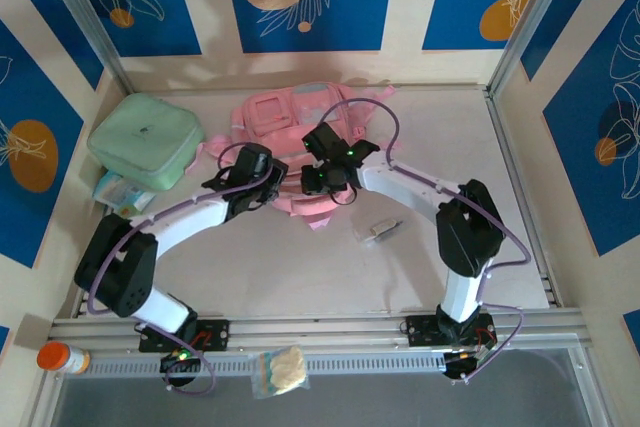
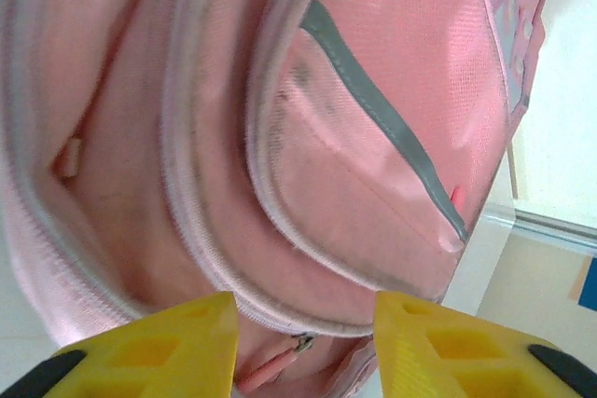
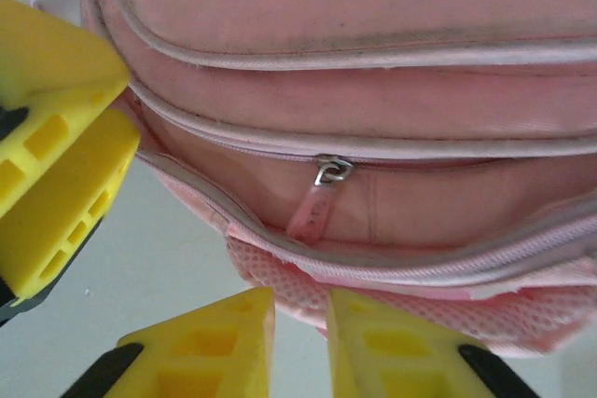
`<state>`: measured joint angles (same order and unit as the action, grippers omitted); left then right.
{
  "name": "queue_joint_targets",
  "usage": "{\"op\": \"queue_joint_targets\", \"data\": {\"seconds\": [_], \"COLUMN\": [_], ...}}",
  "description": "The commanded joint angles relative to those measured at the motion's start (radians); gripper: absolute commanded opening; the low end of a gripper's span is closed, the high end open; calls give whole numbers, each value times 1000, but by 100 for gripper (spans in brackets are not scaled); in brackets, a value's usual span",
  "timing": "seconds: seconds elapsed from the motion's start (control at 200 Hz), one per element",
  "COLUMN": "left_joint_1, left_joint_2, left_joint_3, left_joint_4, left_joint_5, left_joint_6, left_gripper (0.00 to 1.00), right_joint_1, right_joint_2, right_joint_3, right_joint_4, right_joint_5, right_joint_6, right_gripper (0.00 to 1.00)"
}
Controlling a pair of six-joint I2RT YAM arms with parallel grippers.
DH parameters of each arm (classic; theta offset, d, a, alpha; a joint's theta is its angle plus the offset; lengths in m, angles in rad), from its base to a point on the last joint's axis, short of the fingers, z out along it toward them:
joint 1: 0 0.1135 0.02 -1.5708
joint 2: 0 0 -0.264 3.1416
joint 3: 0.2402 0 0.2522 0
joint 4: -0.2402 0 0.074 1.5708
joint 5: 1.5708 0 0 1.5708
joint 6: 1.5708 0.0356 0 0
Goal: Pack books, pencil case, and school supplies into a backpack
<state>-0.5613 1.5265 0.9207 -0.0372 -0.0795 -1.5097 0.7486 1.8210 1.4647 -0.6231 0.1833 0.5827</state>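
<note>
**Two claws at the near edge of a pink backpack**

The yellow fingers of the right claw sit in the foreground, parted by a narrow slit with nothing between them: released, gripping nothing. Just ahead of the fingertips lies the pink backpack, its piped zip seams stacked one above another. A metal zip pull with a pink tab hangs just beyond the claw, above a strip of pink mesh.

To the right claw's left, the left claw stands just beside the bag's corner. Its jaws are apart and the bag's grey-edged rim crosses the gap ahead of them. Whether the fingers press on the fabric cannot be told. Ahead and to its left, a compartment appears to gape.

From above, the backpack lies flat on the pale table just beyond both claws, which nearly meet at its near edge. A mint-green zip case rests well to the left claw's left, with a pale blue-marked packet tucked under its near corner. A small silvery object lies near the right claw, to its right. Behind both claws, along the rail, sit an orange-capped bottle and a clear bag.
</note>
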Motion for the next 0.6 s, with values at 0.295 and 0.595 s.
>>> {"op": "queue_joint_targets", "data": {"seconds": [0.295,0.595], "left_joint_1": [-13,-24], "left_joint_2": [41,72], "left_joint_3": [0,-23], "left_joint_4": [-59,-49], "left_joint_5": [-40,-45], "left_joint_6": [-40,-81], "left_gripper": [34,31], "right_joint_1": [-19,-33], "right_joint_2": [12,-19], "right_joint_3": [18,-15], "right_joint_4": [-53,-44], "right_joint_5": [-11,-7], "right_joint_6": [47,51], "right_gripper": [29,32]}}
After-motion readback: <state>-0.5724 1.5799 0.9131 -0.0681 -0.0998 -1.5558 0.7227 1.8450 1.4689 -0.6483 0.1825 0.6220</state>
